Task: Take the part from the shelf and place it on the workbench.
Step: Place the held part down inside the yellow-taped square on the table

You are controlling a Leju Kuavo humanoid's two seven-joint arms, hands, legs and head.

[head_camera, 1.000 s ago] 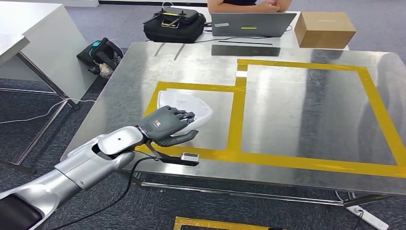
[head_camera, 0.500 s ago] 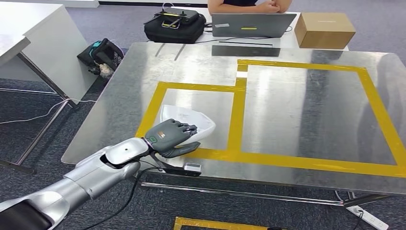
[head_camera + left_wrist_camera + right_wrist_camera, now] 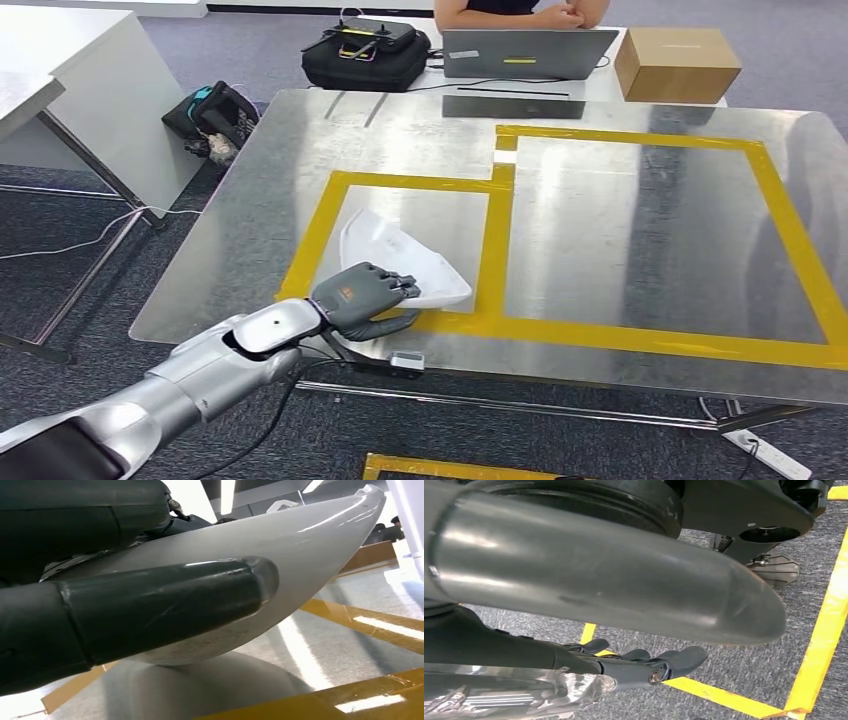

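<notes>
One white part (image 3: 400,252) is in my left hand (image 3: 362,297), a curved, glossy shell. My dark fingers (image 3: 393,284) lie over its near edge and my thumb (image 3: 165,610) presses along its underside, so the part is pinched between them. From my left wrist I see the thumb laid flat against the pale, rounded belly of the part, with the far tip of the shell tilted upward. The part sits low over the steel workbench (image 3: 640,230), inside the smaller of the two rectangles marked out in yellow tape (image 3: 497,235), toward that rectangle's near right corner; I cannot tell whether its lowest point touches the metal, though its reflection lies close beneath it. My left arm (image 3: 200,370) reaches in over the near edge of the bench. My right hand (image 3: 649,665) hangs above grey carpet crossed by yellow floor tape (image 3: 824,640), its fingers lying close side by side and gently curled, with nothing in them that I can make out. Beyond the far edge of the bench stand a black bag (image 3: 365,55), a laptop (image 3: 525,52) and a cardboard box (image 3: 678,62), and a person (image 3: 520,12) sits behind the laptop.
</notes>
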